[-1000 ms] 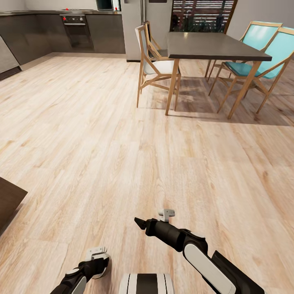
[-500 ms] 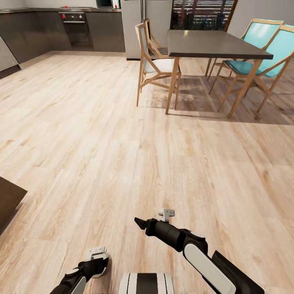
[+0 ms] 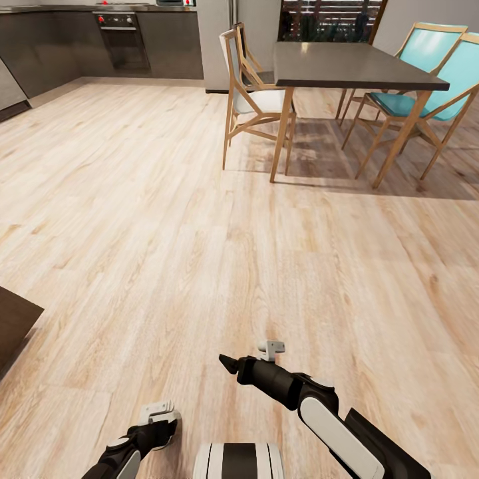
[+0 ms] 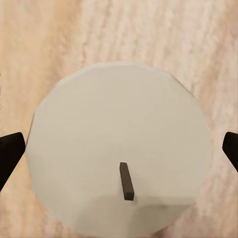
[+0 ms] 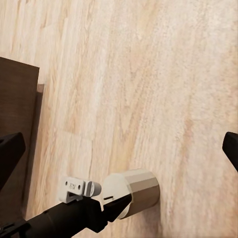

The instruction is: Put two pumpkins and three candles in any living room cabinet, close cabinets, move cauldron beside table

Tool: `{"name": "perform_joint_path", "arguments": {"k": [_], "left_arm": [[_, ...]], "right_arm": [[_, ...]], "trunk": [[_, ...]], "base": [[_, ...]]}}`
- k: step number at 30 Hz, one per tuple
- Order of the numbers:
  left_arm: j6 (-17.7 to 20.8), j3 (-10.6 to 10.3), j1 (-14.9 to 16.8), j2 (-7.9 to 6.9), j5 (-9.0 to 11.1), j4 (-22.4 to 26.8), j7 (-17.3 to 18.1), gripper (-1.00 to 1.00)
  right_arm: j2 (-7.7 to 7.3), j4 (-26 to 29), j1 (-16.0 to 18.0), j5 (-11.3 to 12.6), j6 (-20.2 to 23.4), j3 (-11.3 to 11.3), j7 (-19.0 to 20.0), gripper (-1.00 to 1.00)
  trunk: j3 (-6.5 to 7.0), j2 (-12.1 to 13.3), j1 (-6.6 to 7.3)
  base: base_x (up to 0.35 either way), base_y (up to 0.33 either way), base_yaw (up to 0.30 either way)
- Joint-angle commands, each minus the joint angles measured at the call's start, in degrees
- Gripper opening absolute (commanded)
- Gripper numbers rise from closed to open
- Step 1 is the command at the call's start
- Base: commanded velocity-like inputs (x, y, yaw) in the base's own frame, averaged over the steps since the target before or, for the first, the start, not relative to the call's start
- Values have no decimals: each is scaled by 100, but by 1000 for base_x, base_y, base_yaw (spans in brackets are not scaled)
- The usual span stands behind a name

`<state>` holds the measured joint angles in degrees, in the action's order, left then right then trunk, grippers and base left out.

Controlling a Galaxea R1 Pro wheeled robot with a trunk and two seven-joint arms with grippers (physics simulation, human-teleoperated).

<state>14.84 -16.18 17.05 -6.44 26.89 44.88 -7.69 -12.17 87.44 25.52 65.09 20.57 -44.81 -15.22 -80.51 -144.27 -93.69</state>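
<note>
With a candle (image 4: 119,148) gripped in the left gripper (image 5: 106,201) and the right gripper (image 3: 226,363) spread empty, the robot is mid-carry and likely needs to reach the cabinet (image 5: 17,109) next.

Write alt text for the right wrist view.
A pale stubby candle is gripped by the left gripper above a light wood floor. A dark-brown cabinet top runs along one edge, and the right gripper's own black fingertips frame the picture.

My left gripper (image 3: 161,426) low, clamped on candle (image 4: 119,148); my right gripper (image 3: 228,364) spread, arm stretched forward.
</note>
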Motion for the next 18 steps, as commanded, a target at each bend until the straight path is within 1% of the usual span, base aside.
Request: {"name": "perform_joint_path", "arguments": {"k": [1,7,9,17,18], "left_arm": [[13,-42,0,-7,97,12,-49,100],[14,-43,1,-7,97,12,-49,100],[16,-43,1,-8,97,12,-49,100],[13,-43,1,-15,97,12,-49,100],[14,-43,1,-15,97,12,-49,-100]], "right_arm": [[-4,10,6,53,-1,-10,-51,100],[-5,10,6,51,-1,-10,-51,100],[-4,10,6,50,-1,-10,-51,100],[-5,10,6,56,-1,-10,-51,100],[-5,10,6,56,-1,-10,-51,100]], "trunk": [[-4,-2,1],[-4,-2,1],[-49,-4,-5],[-49,-4,-5],[-49,-4,-5]], "base": [[0,0,0],[0,0,0],[0,0,0],[0,0,0],[0,0,0]]}}
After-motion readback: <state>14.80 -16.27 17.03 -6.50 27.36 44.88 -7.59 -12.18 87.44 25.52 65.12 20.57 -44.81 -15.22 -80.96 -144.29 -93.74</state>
